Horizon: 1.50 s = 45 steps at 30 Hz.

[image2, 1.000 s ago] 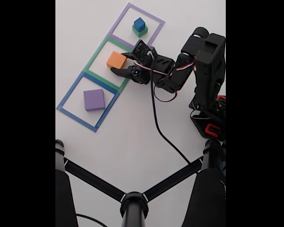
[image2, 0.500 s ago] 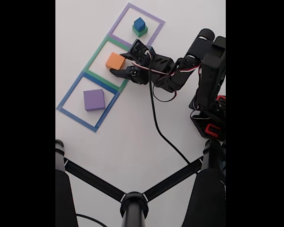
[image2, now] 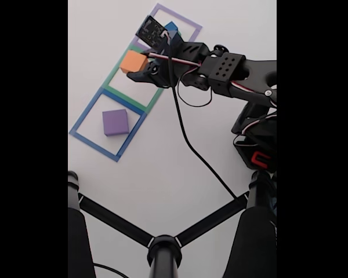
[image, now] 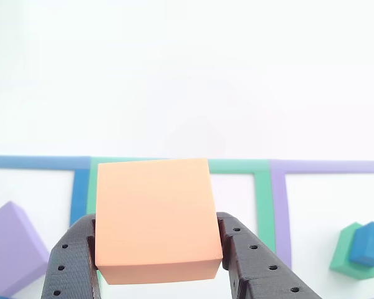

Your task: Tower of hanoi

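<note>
No text, label, brand, number or sign can be read in either view; the blocks, the taped outlines, the arm and the table surface all appear plain and unmarked.

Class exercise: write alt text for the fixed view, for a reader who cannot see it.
A black robot arm's gripper holds the orange block over the green taped square. The purple block sits in the blue taped square.
</note>
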Available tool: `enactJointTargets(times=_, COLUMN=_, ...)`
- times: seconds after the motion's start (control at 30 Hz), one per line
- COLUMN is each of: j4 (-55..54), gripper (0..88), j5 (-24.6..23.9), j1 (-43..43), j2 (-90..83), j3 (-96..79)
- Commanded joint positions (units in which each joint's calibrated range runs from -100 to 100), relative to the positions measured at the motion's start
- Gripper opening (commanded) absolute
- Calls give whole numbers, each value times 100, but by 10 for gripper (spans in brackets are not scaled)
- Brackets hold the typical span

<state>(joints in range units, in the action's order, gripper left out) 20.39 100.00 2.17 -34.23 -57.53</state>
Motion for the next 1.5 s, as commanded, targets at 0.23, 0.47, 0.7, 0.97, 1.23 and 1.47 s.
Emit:
enactJointTargets(times=0.23, j4=4983, gripper=94, j5=0, j1=702, j2=-1240, j3=3549)
enactJointTargets(times=0.47, j4=6650, gripper=92, j5=0, j1=1175, j2=-1264, j3=5121)
enactJointTargets(times=0.7, j4=6739, gripper=91, j5=0, j1=1548, j2=-1352, j3=5112)
enactJointTargets(times=0.97, j4=4918, gripper=90, j5=0, j1=1701, j2=-1769, j3=2940)
enactJointTargets(times=1.23, j4=1988, gripper=90, j5=0, j1=1876, j2=-1761, j3=487)
enactJointTargets(times=1.47, j4=-683, gripper=91, j5=0, j1=2029, j2=-1096, j3=-967)
